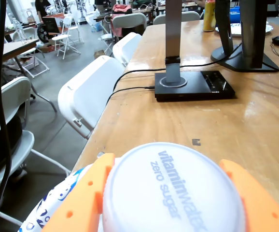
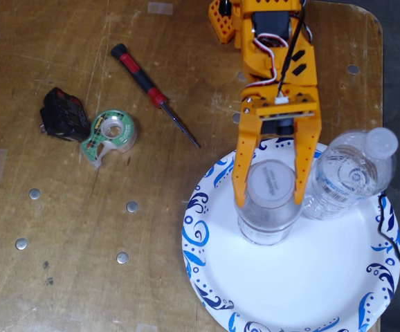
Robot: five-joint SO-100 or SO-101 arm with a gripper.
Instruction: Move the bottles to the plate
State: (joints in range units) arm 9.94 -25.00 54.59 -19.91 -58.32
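Note:
Two bottles stand upright on the plate [image 2: 283, 283], a big white paper plate with blue swirls on its rim. My orange gripper [image 2: 268, 199] is shut on the left bottle [image 2: 269, 225], a finger on each side of its wide white cap. The wrist view shows that cap [image 1: 173, 191], printed "vitaminwater zero sugar", filling the bottom between the gripper [image 1: 166, 162] fingers, with the plate's rim [image 1: 50, 205] at the lower left. The other bottle [image 2: 349, 173], clear with a small white cap and a blue-edged label, stands just right of the gripper, close to the right finger [image 2: 302, 166].
In the fixed view a red-and-black screwdriver [image 2: 155, 93], a green tape dispenser [image 2: 110, 135] and a small black object [image 2: 63, 114] lie on the wooden table left of the arm. The wrist view shows a black stand base [image 1: 192, 86], a monitor foot [image 1: 248, 58] and white folding chairs [image 1: 89, 92].

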